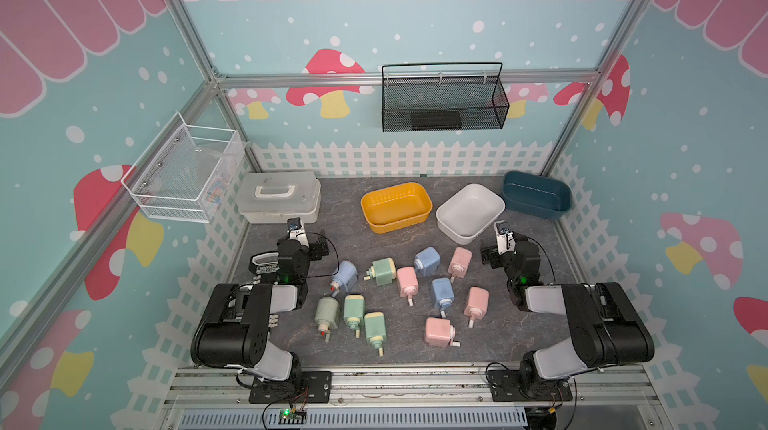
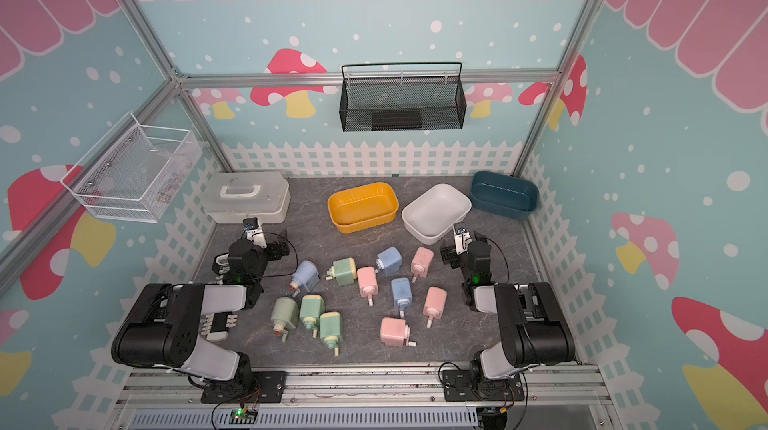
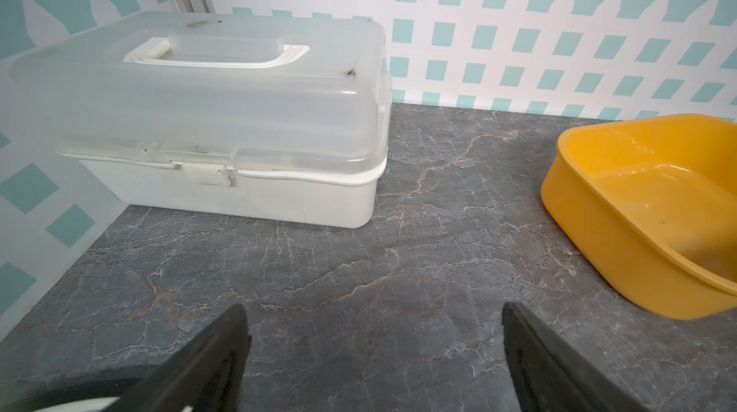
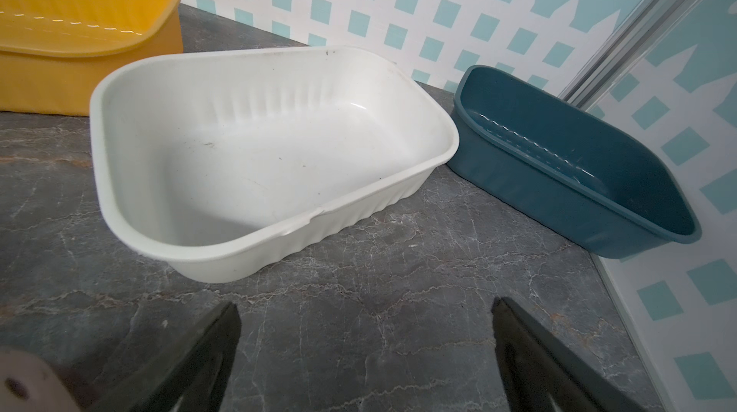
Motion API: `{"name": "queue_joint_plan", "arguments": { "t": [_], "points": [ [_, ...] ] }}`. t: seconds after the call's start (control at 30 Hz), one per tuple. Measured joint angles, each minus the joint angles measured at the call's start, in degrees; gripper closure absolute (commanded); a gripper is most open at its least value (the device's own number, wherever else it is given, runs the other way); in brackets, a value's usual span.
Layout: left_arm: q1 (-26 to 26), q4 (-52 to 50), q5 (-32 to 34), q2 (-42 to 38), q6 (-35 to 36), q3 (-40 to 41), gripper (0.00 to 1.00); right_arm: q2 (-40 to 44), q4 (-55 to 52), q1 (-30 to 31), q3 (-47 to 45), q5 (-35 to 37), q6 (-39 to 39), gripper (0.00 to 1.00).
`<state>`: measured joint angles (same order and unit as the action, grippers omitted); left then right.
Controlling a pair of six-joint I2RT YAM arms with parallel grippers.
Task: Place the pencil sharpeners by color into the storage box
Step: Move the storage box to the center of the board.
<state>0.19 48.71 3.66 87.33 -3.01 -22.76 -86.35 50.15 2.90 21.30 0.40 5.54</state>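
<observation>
Several pastel pencil sharpeners lie loose on the grey mat in both top views: pink ones [image 1: 476, 303], blue ones [image 1: 427, 261] and green ones [image 1: 354, 311], each with a cream stub. Behind them stand three bare open boxes, yellow [image 1: 395, 206], white [image 1: 469, 211] and dark blue [image 1: 536, 195]. My left gripper [image 3: 373, 310] is open over bare mat, facing a lidded case [image 3: 223, 119], with the yellow box [image 3: 638, 210] to one side. My right gripper [image 4: 365, 306] is open over bare mat just short of the white box [image 4: 271, 159]. Neither holds anything.
A black-and-white bar tool [image 2: 218, 324] lies under my left arm. The lidded translucent case [image 1: 279, 197] sits at the back left. A white wire basket [image 1: 183, 174] hangs on the left wall and a black mesh basket [image 1: 444, 103] on the back wall.
</observation>
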Motion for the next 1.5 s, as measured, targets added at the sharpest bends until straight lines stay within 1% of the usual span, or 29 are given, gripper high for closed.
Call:
{"name": "queue_joint_plan", "arguments": {
  "t": [0.2, 0.4, 0.47, 0.57, 0.67, 0.77, 0.87, 0.97, 1.07, 1.13, 1.23, 1.33, 1.5],
  "points": [
    [-0.48, -1.46, 1.4, -0.68, -0.07, -0.02, 0.01, 0.0, 0.02, 0.0, 0.0, -0.04, 0.0, 0.01],
    [-0.92, -5.53, 3.96, -6.21, -0.48, -0.04, 0.01, 0.46, 0.0, 0.0, -0.33, -1.53, 0.61, 0.01],
    [-1.81, -9.31, 5.77, -9.07, -0.76, -0.72, 0.01, 1.77, -0.42, 0.0, -0.7, -1.97, 0.83, 0.02],
    [-3.5, -18.03, 8.0, -13.27, -2.62, -4.9, 0.01, 5.92, -3.96, 0.02, -0.61, -1.42, 0.57, 0.01],
    [-4.31, -24.41, 8.7, -15.98, -5.31, -9.38, 0.01, 11.17, -9.79, 0.02, 0.79, 1.42, -1.22, 0.01],
    [-5.57, -31.76, 10.1, -16.9, -9.44, -13.49, 0.01, 14.75, -14.73, 0.0, 2.54, 4.72, -3.82, 0.01],
    [-6.58, -41.35, 10.03, -15.76, -14.8, -18.88, 0.01, 19.3, -20.24, 0.0, 3.21, 6.01, -6.99, 0.01],
    [-7.96, -47.93, 10.38, -13.79, -19.98, -23.3, 0.01, 24.98, -26.84, 0.0, 4.2, 6.03, -11.26, 0.01],
    [-9.94, -54.03, 10.78, -11.52, -25.22, -26.77, 0.01, 29.92, -33.66, 0.0, 6.16, 3.1, -14.67, 0.01],
    [-11.23, -58.18, 11.23, -9.42, -28.04, -29.46, 0.01, 32.26, -38.34, 0.0, 8.15, -0.37, -17.07, 0.01],
    [-13.05, -62.6, 11.89, -6.25, -30.84, -33.2, 0.01, 33.18, -45.09, 0.0, 11.72, -5.88, -20.57, 0.01],
    [-14.93, -63.98, 11.87, -3.61, -32.04, -35.39, 0.01, 32.85, -50.73, 0.0, 14.23, -10.47, -23.19, 0.01],
    [-16.87, -64.83, 10.78, 1.84, -32.83, -39.71, 0.01, 31.76, -56.3, 0.0, 15.56, -15.3, -24.94, 0.01]
  ]
}}
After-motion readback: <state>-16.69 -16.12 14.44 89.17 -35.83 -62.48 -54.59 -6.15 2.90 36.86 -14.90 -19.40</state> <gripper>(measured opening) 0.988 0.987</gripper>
